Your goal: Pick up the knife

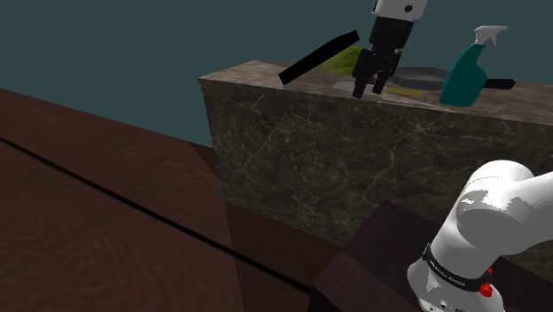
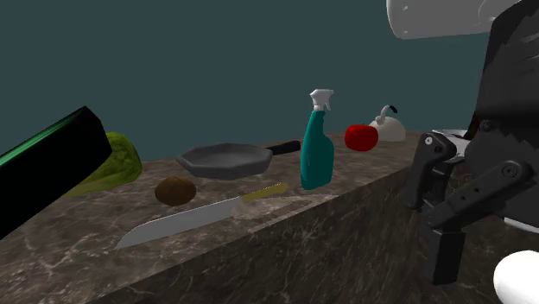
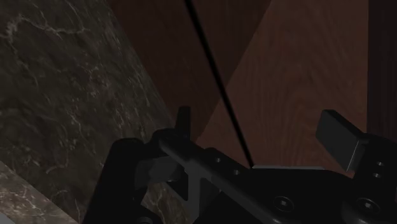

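On counter [image 2: 363, 173], knife [image 2: 194, 218] lies nr pan [image 2: 225, 160]; gripper [image 1: 369, 89] jaws apart.

Second exterior view. The knife [image 2: 194, 216] is laid on the counter [image 2: 69, 246], near the front edge. Taken from the knife: potato [image 2: 175, 190] at 11 o'clock, frying pan [image 2: 226, 160] at 1, spray bottle [image 2: 317, 154] at 2. Lettuce [image 2: 112, 164] is noted at the pan's 9 o'clock, tomato [image 2: 361, 136] and kettle [image 2: 390, 128] at the bottle's 2.
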